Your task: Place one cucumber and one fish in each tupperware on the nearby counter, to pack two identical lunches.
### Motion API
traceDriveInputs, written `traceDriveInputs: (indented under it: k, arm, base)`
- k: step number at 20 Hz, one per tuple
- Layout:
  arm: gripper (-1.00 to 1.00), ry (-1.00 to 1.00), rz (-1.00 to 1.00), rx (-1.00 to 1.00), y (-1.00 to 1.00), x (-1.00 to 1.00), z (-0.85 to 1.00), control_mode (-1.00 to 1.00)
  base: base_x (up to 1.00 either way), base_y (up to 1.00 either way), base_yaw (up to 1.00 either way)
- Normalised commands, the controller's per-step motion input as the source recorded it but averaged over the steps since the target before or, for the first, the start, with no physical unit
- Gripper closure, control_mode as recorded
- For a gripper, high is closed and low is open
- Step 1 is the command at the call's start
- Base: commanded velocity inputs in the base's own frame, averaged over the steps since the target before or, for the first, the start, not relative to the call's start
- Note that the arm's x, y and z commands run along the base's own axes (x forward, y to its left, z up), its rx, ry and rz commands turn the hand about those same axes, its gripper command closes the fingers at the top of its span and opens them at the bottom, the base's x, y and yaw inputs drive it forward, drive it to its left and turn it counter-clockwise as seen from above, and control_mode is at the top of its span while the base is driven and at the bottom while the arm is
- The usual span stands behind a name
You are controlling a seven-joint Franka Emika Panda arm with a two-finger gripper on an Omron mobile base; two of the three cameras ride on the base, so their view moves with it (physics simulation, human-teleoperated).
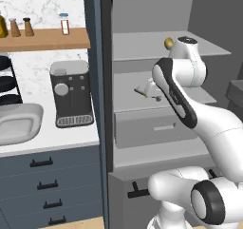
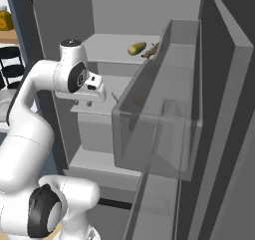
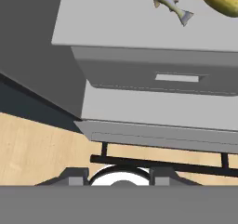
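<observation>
Fish [image 3: 168,0] is lying flat on the middle fridge shelf [image 3: 116,23], slim, brownish-grey with a pale fanned tail pointing toward the shelf's front edge. Cucumber [image 3: 218,0] is sitting just beside it, stubby and rounded, yellow-green with a smooth skin, cut off by the picture's corner. A second cucumber [image 2: 137,48] is resting on the upper shelf [image 2: 109,50] with another fish [image 2: 151,50] right next to it, close to the clear door bin [image 2: 159,129].

Below the middle shelf a plain grey drawer [image 3: 162,76] with a flat slot handle is sitting closed. The floor under it is showing a light wood grain.

Fingers [image 1: 153,97] are hanging in front of the middle shelf, near the fish; can't tell whether they're apart or together, and nothing is showing between them.

Tupperware [image 1: 18,123] is sitting on the white worktop [image 1: 71,133] left of the fridge: light grey, shallow, rounded corners, flat rim. A boxy dark coffee machine [image 1: 71,94] is standing just beside it, a black round rack [image 1: 8,83] behind.
</observation>
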Motion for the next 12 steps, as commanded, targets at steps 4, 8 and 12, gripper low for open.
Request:
traceDriveInputs:
  k: [4, 8, 12]
  arm:
    - [-1.0, 0.0, 0.0, 0.0, -0.01, 0.0, 0.0, -1.0]
    - [-1.0, -0.05, -0.17, 0.03, -0.22, 0.38, -0.01, -1.0]
    - [-1.0, -0.49, -0.41, 0.0, -0.2, 0.26, 0.28, -1.0]
  base:
    - [0.0, 0.0, 0.0]
    - [0.0, 0.0, 0.0]
    - [0.0, 0.0, 0.0]
